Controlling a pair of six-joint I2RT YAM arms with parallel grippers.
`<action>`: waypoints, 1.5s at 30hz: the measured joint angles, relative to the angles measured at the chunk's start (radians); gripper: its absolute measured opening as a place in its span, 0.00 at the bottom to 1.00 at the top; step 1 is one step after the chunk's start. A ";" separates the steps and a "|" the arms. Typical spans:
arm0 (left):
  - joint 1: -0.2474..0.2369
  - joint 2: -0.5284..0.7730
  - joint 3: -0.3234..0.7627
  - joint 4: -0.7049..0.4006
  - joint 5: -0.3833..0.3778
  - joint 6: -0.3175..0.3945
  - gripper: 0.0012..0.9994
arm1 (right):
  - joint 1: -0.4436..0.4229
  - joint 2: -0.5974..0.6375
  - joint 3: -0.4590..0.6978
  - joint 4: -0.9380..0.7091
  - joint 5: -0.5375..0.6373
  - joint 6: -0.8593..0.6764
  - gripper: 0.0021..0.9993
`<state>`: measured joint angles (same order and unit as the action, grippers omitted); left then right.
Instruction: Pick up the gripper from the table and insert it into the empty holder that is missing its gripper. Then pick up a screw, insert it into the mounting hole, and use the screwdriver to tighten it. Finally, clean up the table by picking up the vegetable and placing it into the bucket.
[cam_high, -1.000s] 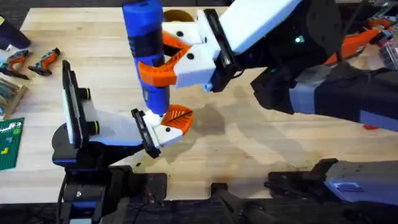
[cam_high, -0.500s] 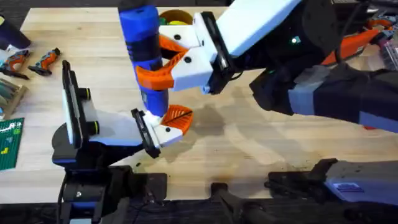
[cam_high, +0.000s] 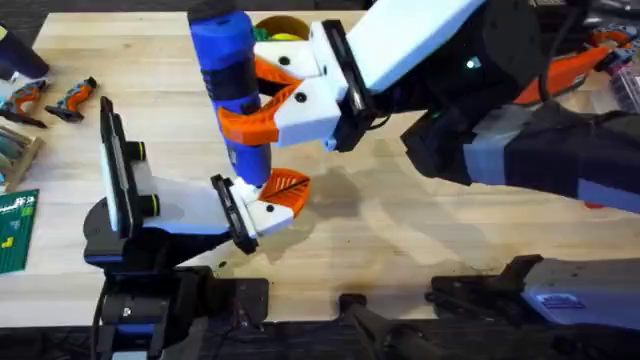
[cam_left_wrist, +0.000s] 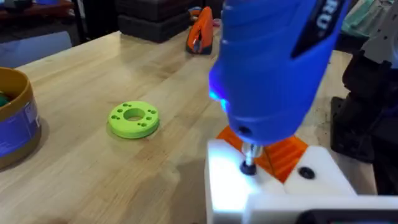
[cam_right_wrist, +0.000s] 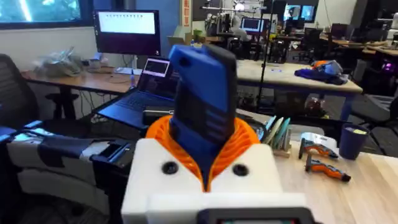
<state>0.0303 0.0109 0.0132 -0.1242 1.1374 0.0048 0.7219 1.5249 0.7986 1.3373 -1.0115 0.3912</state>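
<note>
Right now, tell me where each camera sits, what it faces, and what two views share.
Overhead: fixed above the bases, looking down and forward at the table; right tool clamps the screwdriver over the holder.
Left wrist: low, looking across the table at the screwdriver tip, lime-green disc and bucket.
Right wrist: behind the screwdriver, facing the room; its orange pads show.
Shared: all three show the screwdriver.
</note>
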 joint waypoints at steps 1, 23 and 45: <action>0.000 0.000 0.000 0.000 0.000 0.000 0.01 | 0.000 0.000 0.000 0.000 0.000 0.000 0.03; 0.000 0.000 0.000 0.000 0.000 0.000 0.01 | 0.000 0.000 0.000 -0.001 0.000 -0.003 0.03; 0.000 0.000 0.000 0.000 0.000 0.000 0.01 | 0.002 0.000 0.049 0.089 -0.010 -0.003 0.03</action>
<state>0.0303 0.0112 0.0132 -0.1242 1.1374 0.0048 0.7235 1.5253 0.8477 1.4259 -1.0214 0.3880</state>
